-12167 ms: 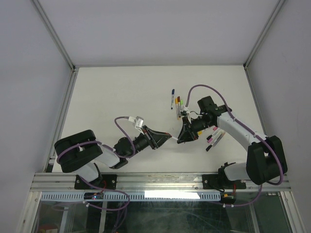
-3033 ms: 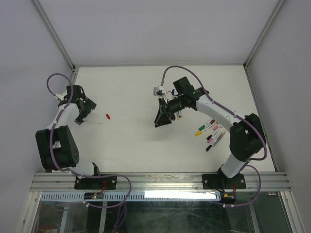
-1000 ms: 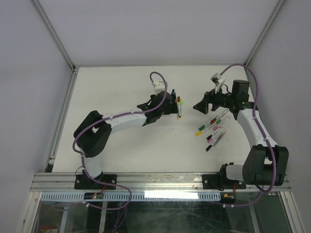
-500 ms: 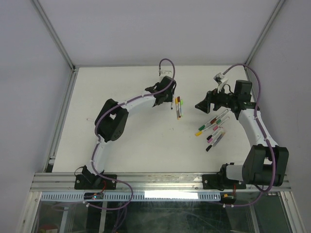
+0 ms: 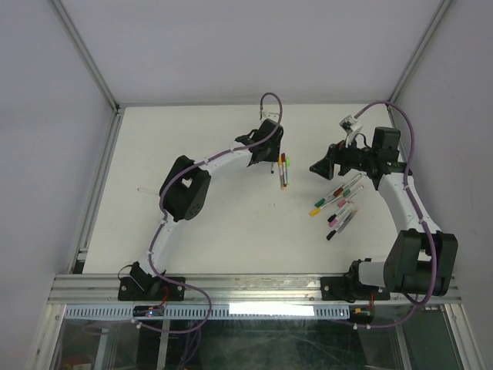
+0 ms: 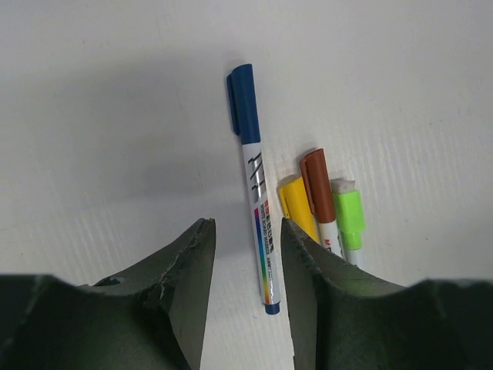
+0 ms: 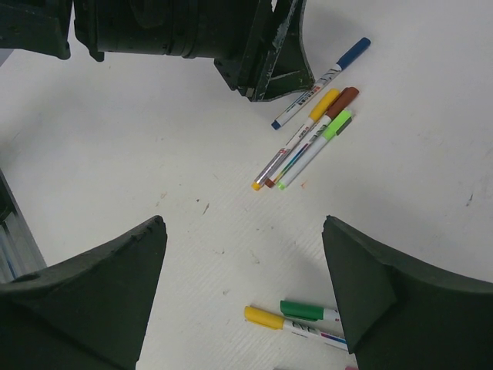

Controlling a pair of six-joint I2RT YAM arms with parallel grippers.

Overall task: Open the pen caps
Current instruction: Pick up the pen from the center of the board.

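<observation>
A blue pen cap (image 6: 243, 112) sits on a white pen lying on the table. My left gripper (image 6: 245, 231) is low over that pen's tail end, open with a narrow gap, and the tail lies between the jaws close to the right one, not gripped. Just right of it lie three more pens with a yellow cap (image 6: 296, 204), a brown cap (image 6: 316, 181) and a light green cap (image 6: 348, 216). My right gripper (image 7: 243, 231) hovers wide open and holds nothing, right of that group (image 5: 283, 169). Below it lie a green cap (image 7: 308, 310) and a yellow cap (image 7: 262, 317).
Several capped pens (image 5: 339, 204) lie in a loose cluster beneath the right arm. A thin pale barrel (image 5: 146, 187) lies at the left of the table. The left arm (image 5: 223, 158) stretches diagonally across the table's middle. Grey walls stand along the back and both sides.
The left arm has reached farther back and settled its gripper over the blue-capped pen, and its jaws have widened. The right arm has moved to the right.
</observation>
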